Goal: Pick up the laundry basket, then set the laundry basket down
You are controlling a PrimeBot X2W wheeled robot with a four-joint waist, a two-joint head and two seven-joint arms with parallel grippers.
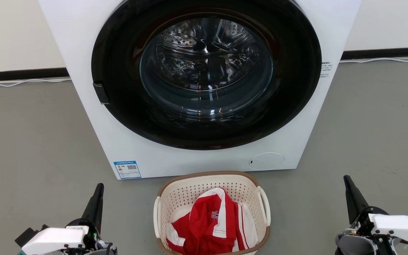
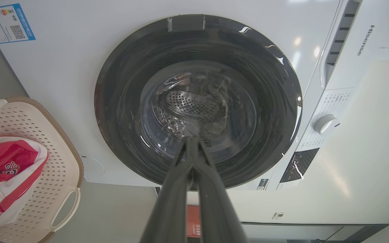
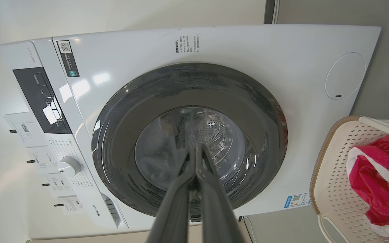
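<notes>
The laundry basket (image 1: 190,191), cream and perforated with a brown rim and white side handles, stands on the grey floor just in front of the washing machine, holding a red and white garment (image 1: 211,223). It also shows at the left edge of the left wrist view as the laundry basket (image 2: 62,158) and at the right edge of the right wrist view as the laundry basket (image 3: 336,175). My left gripper (image 1: 99,187) is shut and empty, well to the basket's left. My right gripper (image 1: 346,179) is shut and empty, well to its right. Both point toward the machine.
A white front-loading washing machine (image 1: 129,141) with a closed dark round door (image 1: 205,74) stands directly behind the basket. Grey floor (image 1: 30,141) stretches on both sides. Cables (image 1: 20,83) run along the wall's dark skirting.
</notes>
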